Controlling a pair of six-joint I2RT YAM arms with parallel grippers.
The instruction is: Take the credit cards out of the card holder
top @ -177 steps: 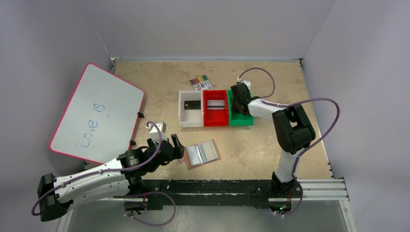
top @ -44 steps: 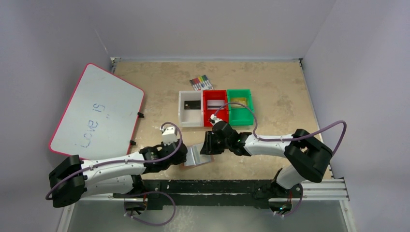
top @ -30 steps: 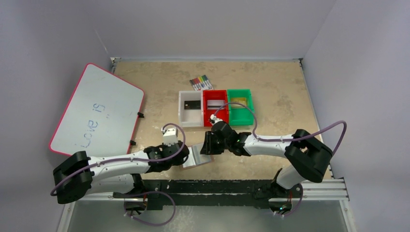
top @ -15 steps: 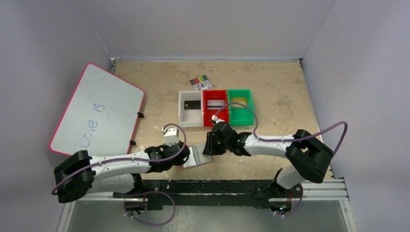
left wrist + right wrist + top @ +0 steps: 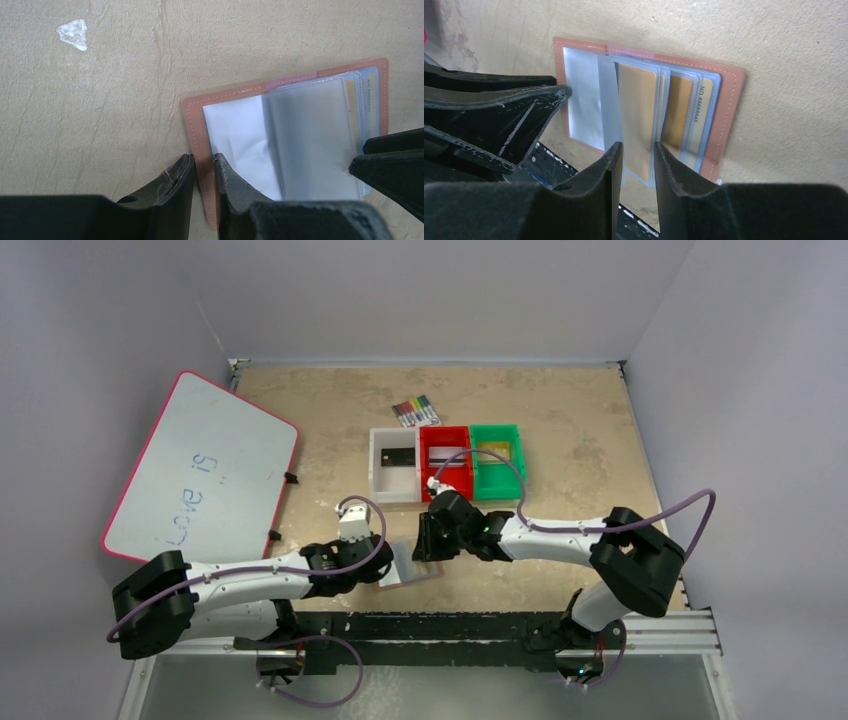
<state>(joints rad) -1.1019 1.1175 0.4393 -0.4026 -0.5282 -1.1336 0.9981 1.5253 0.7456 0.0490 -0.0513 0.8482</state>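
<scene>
Out so far, L to R: white bin has a black card, red bin a silver card w/ a dark stripe, green bin a gold card. So 3 credit cards look done, one per bin

Left to do, near edge of the table: left gripper sits at the L edge of the open card holder, jaws narrow w/ the tan border between them. Can't tell if it's pinching the border or just pinning it flat. Holder lies btwn the two grippers, just in front of the bins. Right gripper has narrow jaws either side of the lower edge of a sleeved gold card. That's prob the next one to pull, but can't tell if the pads actually touch it. More gold cards sit in sleeves further R, so I'd judge the job approx halfway, maybe a bit past

Hard to see: sleeves overlap, so the no. of cards left can't be counted. Holder's near edge is hidden behind fingers in both wrist views, and in the top view both grippers cover most of it. L pocket looks white, prob empty but unsure
</scene>
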